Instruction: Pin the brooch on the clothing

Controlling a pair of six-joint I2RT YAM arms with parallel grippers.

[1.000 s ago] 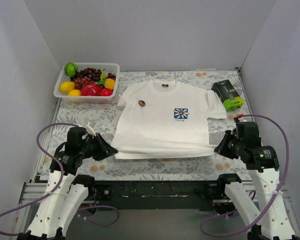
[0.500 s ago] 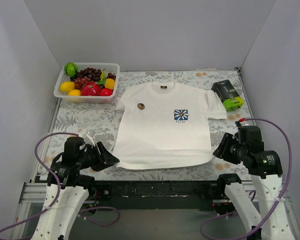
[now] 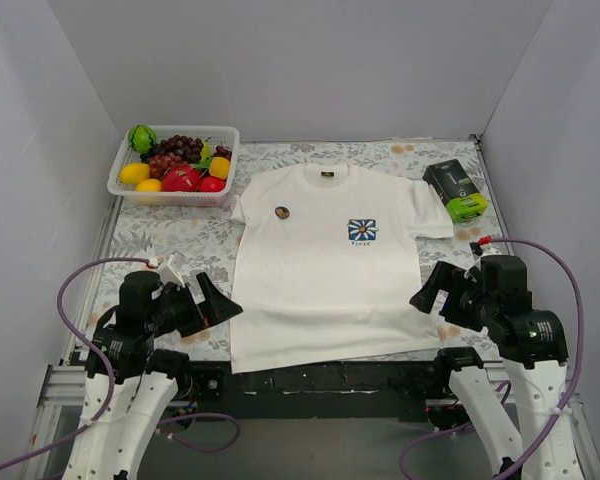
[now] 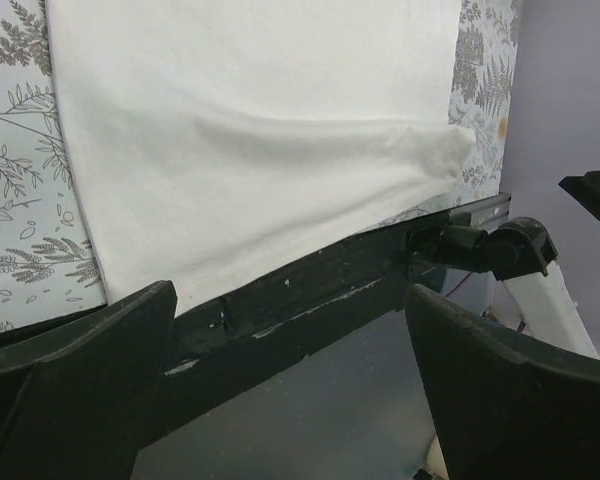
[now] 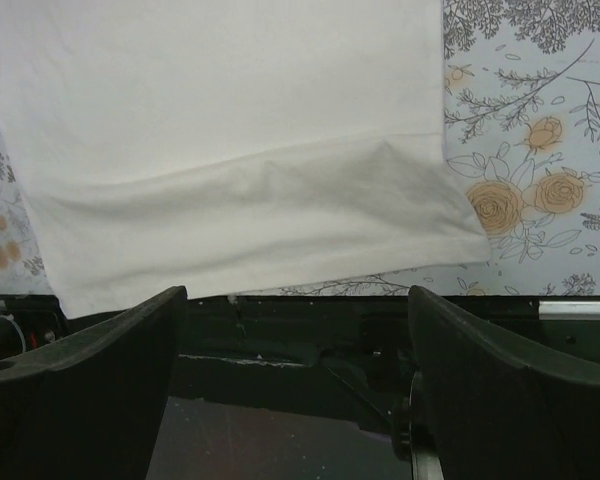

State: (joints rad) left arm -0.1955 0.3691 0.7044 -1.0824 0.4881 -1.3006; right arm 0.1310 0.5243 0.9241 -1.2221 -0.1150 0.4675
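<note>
The clothing [image 3: 320,270] is a white T-shirt lying flat, with its hem at the table's near edge. The brooch [image 3: 282,212] is a small dark disc resting on the shirt's chest, left of the blue logo [image 3: 362,229]. My left gripper [image 3: 218,300] stands open beside the hem's left corner, holding nothing. My right gripper [image 3: 430,293] stands open beside the hem's right corner, also holding nothing. In the left wrist view the shirt [image 4: 250,130] lies beyond the left gripper [image 4: 290,295]. The right wrist view shows the shirt's hem [image 5: 240,230] just past the right gripper [image 5: 298,292].
A white basket [image 3: 118,172] of fruit sits at the back left. A black and green box [image 3: 455,190] lies at the back right, beside the shirt's sleeve. The floral tablecloth [image 3: 180,240] ends at a black front rail [image 3: 320,378]. Grey walls enclose three sides.
Both grippers have gone from shut on the hem's corners to open, letting go. The shirt's hem has been drawn toward the near edge, and both arms have pulled back a little.
</note>
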